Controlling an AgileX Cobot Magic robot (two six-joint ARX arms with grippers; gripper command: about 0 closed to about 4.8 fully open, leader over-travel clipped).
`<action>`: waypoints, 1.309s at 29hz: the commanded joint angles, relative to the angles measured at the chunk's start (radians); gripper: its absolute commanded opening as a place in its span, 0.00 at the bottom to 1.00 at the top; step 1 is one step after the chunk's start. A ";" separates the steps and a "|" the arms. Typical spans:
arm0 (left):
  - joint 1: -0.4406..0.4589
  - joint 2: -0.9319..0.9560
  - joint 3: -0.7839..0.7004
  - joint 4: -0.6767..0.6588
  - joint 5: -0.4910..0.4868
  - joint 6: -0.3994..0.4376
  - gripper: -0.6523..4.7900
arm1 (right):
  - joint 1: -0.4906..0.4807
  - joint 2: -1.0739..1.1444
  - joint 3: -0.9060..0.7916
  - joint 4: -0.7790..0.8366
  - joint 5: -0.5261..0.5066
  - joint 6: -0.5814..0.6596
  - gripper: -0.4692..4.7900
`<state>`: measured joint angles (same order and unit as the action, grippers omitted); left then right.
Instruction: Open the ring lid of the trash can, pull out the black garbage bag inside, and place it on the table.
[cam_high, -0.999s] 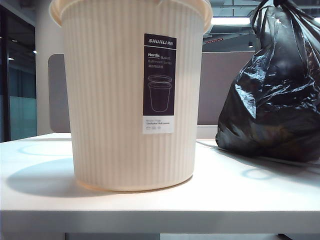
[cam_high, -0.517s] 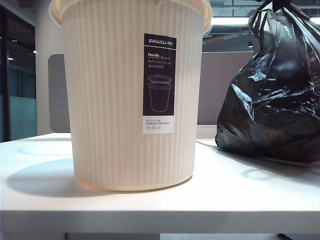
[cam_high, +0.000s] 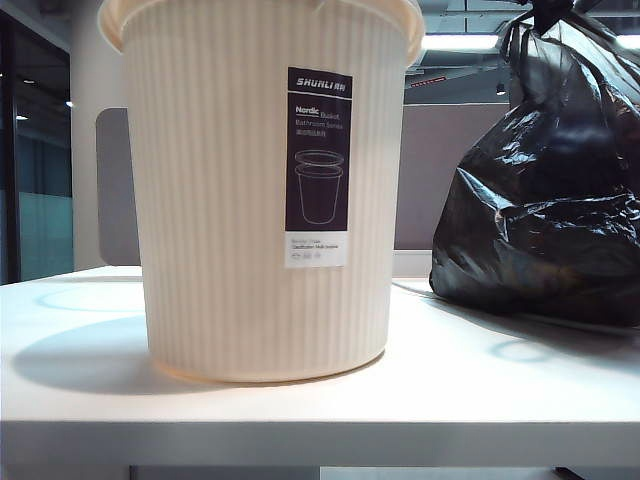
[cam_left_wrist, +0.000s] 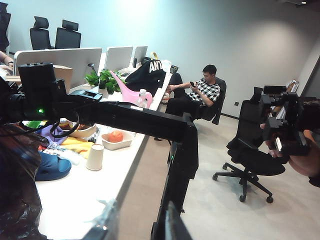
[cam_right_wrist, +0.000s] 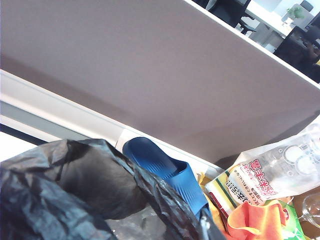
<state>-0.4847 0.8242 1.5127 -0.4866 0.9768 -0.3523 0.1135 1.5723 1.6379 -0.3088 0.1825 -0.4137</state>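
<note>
The cream ribbed trash can (cam_high: 220, 200) with its black label stands mid-table (cam_high: 450, 390). The glossy black garbage bag (cam_high: 545, 220) sits on the table to its right, clear of the can. The ring lid sits on top of the can, partly out of view. My left gripper (cam_left_wrist: 140, 227) hovers off the table's side edge, its two fingers apart with only floor showing between them. My right arm (cam_left_wrist: 125, 117) reaches across to just above the bag (cam_left_wrist: 15, 200). The right gripper (cam_left_wrist: 9, 120) is a dark mass there and its jaws do not show. Crumpled bag plastic (cam_right_wrist: 60, 195) fills the near part of the right wrist view.
A dark blue slipper (cam_right_wrist: 167, 172) lies against the bag, beside snack packets (cam_right_wrist: 270, 180) and an orange cloth (cam_right_wrist: 252, 220). A paper cup (cam_left_wrist: 95, 157) and a bowl with an orange (cam_left_wrist: 116, 140) stand further along. A grey partition (cam_right_wrist: 150, 75) backs the table.
The top of the black bag has slumped and shifted slightly left, and its right shoulder now sits lower. The trash can has not moved.
</note>
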 joint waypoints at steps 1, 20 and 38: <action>0.000 -0.008 0.001 0.001 -0.012 0.001 0.34 | 0.000 -0.023 0.006 -0.006 -0.001 0.006 0.65; -0.001 -0.065 0.001 -0.013 -0.008 -0.004 0.34 | 0.003 -0.174 0.006 -0.380 -0.032 0.078 0.69; -0.001 -0.162 -0.001 -0.086 -0.022 0.057 0.34 | 0.005 -0.490 0.006 -0.468 -0.163 0.189 0.67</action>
<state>-0.4850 0.6712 1.5124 -0.5560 0.9642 -0.3290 0.1177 1.1095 1.6390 -0.7921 0.0570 -0.2382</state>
